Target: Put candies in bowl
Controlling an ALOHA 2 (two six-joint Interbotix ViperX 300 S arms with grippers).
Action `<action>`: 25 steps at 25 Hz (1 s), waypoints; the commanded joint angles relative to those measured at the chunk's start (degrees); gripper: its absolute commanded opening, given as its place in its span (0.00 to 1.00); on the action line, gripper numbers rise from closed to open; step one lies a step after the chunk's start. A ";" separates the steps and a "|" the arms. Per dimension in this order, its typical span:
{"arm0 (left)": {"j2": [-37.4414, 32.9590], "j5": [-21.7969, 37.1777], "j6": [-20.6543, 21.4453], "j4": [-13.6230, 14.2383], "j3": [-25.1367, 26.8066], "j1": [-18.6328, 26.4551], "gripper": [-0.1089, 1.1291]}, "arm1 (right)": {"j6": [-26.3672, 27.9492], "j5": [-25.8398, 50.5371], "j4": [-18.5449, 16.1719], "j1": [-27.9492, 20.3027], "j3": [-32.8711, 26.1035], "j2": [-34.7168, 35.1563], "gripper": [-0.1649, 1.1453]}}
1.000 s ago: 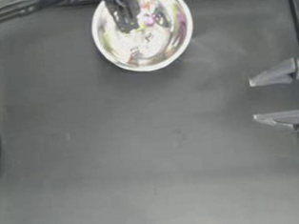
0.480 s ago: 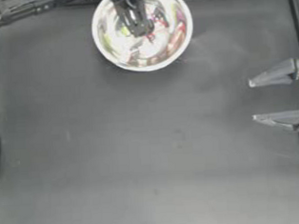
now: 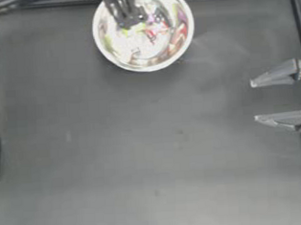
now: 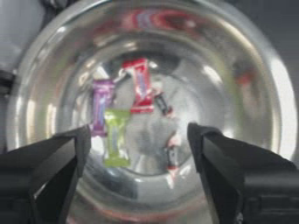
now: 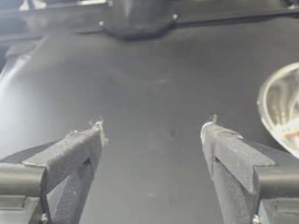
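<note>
Left hand spread over bowl, candies inside

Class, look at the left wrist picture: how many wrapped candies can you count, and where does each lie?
5, all inside the bowl: the red-and-white candy, purple candy and yellow-green candy lie side by side; two tiny candies lie beside them. The left gripper hovers above, open.

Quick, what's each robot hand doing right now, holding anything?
Left hand: open, empty, over the bowl with the candies inside.
Right hand: open, empty, parked at the table's right side.
</note>
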 commanded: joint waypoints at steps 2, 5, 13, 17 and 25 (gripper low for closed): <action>-10.81 -4.04 -0.35 -0.18 5.54 -3.69 0.87 | 0.09 -0.44 0.18 -0.18 -1.05 0.44 0.87; -15.91 -7.56 -0.44 -1.58 10.72 -6.59 0.87 | 0.09 -0.53 0.18 -0.18 -1.14 0.53 0.87; -26.72 -17.31 -0.44 -5.27 23.99 -14.41 0.87 | 0.09 -0.97 0.18 -0.26 -1.67 1.23 0.87; -30.67 -19.78 -0.44 -7.29 28.56 -17.40 0.86 | 0.09 -0.97 0.09 -0.26 -2.37 2.64 0.87; -36.91 -24.08 -0.44 -9.76 36.74 -21.62 0.81 | 0.09 -1.93 -0.35 -0.18 -3.25 4.48 0.87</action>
